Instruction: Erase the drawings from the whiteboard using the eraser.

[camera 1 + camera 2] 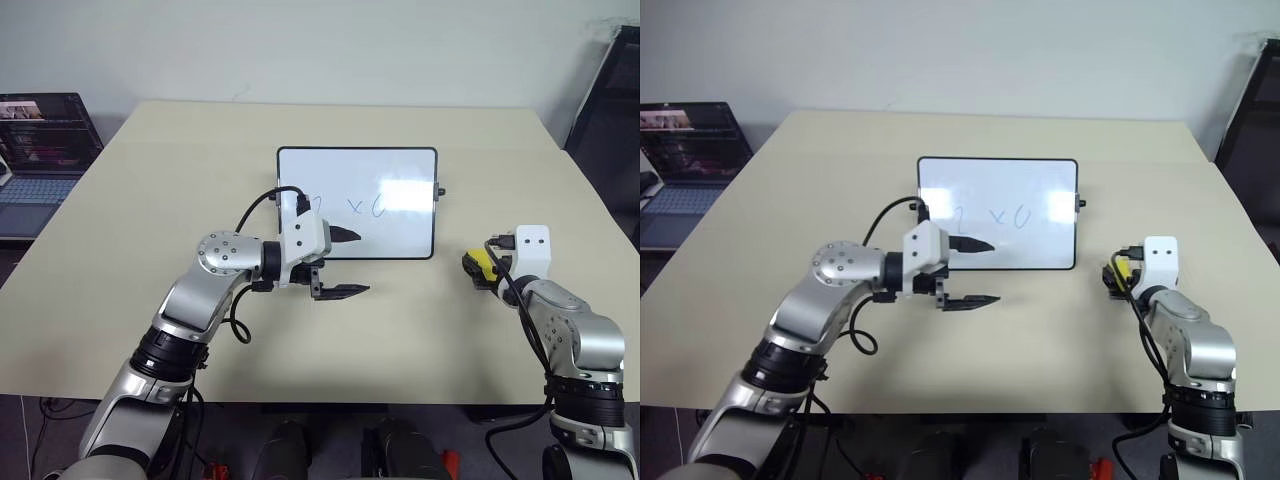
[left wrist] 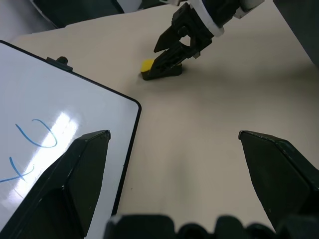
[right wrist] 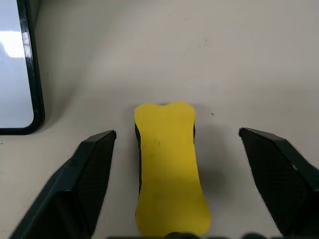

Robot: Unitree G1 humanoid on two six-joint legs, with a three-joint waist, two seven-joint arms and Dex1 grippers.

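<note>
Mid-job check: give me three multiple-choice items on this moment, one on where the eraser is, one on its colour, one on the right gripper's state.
1. Where does the eraser lie?
A. On the whiteboard
B. On the table, to the right of the whiteboard
C. On the laptop

2. What colour is the eraser's top?
A. Yellow
B. Red
C. Blue

3. How does the right gripper stand?
A. Shut, empty, above the board
B. Lifting the eraser off the table
C. Open, one finger on each side of the eraser

Key: 1 B, the eraser rests on the bare table, apart from the whiteboard frame. 2 A, the right wrist view shows a bright yellow top. 3 C, there is a gap between each finger and the eraser, which lies flat on the table.
</note>
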